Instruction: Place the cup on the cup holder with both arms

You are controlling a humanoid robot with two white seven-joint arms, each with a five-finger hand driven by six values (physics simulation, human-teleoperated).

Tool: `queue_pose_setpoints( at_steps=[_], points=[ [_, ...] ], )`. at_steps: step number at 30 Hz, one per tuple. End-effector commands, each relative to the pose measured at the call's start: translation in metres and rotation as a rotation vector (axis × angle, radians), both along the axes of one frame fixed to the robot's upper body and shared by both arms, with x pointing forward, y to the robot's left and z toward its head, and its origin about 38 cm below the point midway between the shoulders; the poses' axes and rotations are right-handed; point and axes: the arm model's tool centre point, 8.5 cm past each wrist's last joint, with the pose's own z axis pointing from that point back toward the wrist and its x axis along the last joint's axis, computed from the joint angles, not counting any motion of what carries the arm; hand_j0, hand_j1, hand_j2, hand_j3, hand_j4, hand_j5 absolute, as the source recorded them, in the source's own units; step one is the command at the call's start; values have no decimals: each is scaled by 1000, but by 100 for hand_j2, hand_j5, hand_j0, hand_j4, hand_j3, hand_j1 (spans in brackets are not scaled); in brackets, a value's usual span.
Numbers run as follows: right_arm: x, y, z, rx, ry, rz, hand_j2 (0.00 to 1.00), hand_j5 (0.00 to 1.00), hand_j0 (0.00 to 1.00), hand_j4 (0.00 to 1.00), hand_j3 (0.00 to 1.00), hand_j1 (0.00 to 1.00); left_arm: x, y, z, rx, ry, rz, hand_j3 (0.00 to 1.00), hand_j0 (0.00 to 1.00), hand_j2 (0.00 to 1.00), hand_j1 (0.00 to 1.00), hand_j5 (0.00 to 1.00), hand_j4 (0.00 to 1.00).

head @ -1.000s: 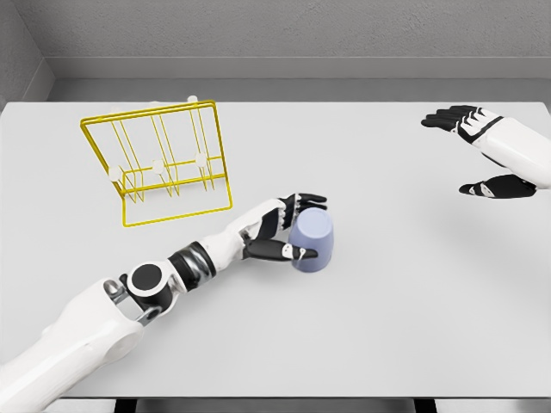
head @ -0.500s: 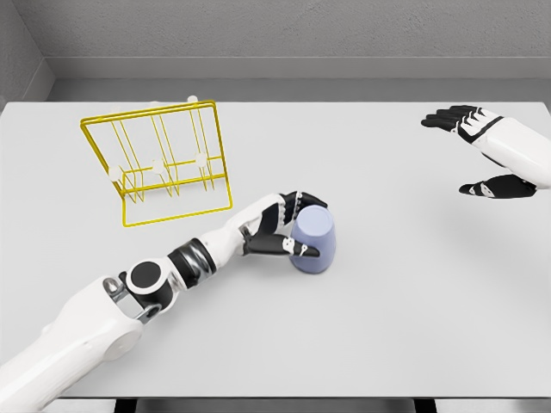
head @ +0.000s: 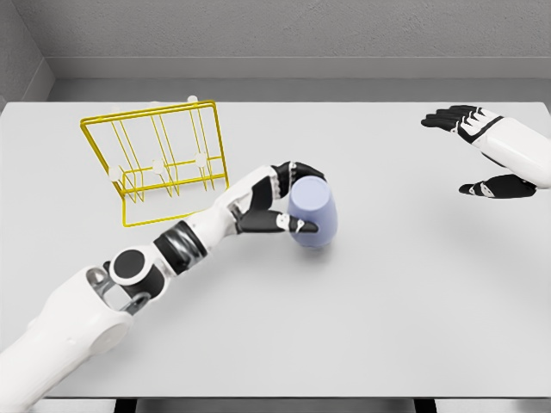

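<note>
Head view: left hand (head: 280, 200) grasping the cup (head: 312, 212) over the table (head: 387, 292).

The black fingers (head: 301, 169) wrap over the top of the lavender cup and the thumb presses its near side; the cup sits tilted, directly right of the palm. The yellow wire cup holder (head: 159, 163) stands behind and left of this hand, apart from it. The right hand (head: 482, 151) hovers far to the right near the frame edge, fingers spread, holding nothing.

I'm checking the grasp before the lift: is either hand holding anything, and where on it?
The left hand grips the cup by its side wall, fingers near the top and thumb lower down. The right hand is open and holds nothing.
</note>
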Motion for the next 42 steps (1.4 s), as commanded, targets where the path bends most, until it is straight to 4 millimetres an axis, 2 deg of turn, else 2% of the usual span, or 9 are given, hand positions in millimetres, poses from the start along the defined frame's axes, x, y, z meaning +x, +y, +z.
queue_pose_setpoints(
  at_steps=[1, 8, 15, 24, 38, 42],
  points=[
    [0, 0, 1, 7, 1, 0, 100, 100, 100, 100, 100, 100, 1, 7, 10, -9, -22, 10, 58, 58, 58, 58, 58, 58],
    [0, -1, 0, 6, 2, -2, 100, 100, 100, 100, 100, 100, -6, 24, 28, -14, -69, 18, 58, 58, 58, 58, 58, 58],
    [0, -1, 0, 7, 2, -1, 100, 100, 100, 100, 100, 100, 1, 37, 41, -23, -98, 52, 58, 58, 58, 58, 58, 58],
    [0, -1, 0, 7, 2, -1, 100, 100, 100, 100, 100, 100, 6, 64, 48, 4, -128, 88, 58, 58, 58, 58, 58, 58],
    [0, -1, 0, 6, 2, -2, 100, 100, 100, 100, 100, 100, 10, 88, 64, -5, -174, 139, 58, 58, 58, 58, 58, 58],
    [0, -1, 0, 6, 2, -2, 100, 100, 100, 100, 100, 100, 12, 101, 69, 9, -191, 152, 58, 58, 58, 58, 58, 58]
  ],
)
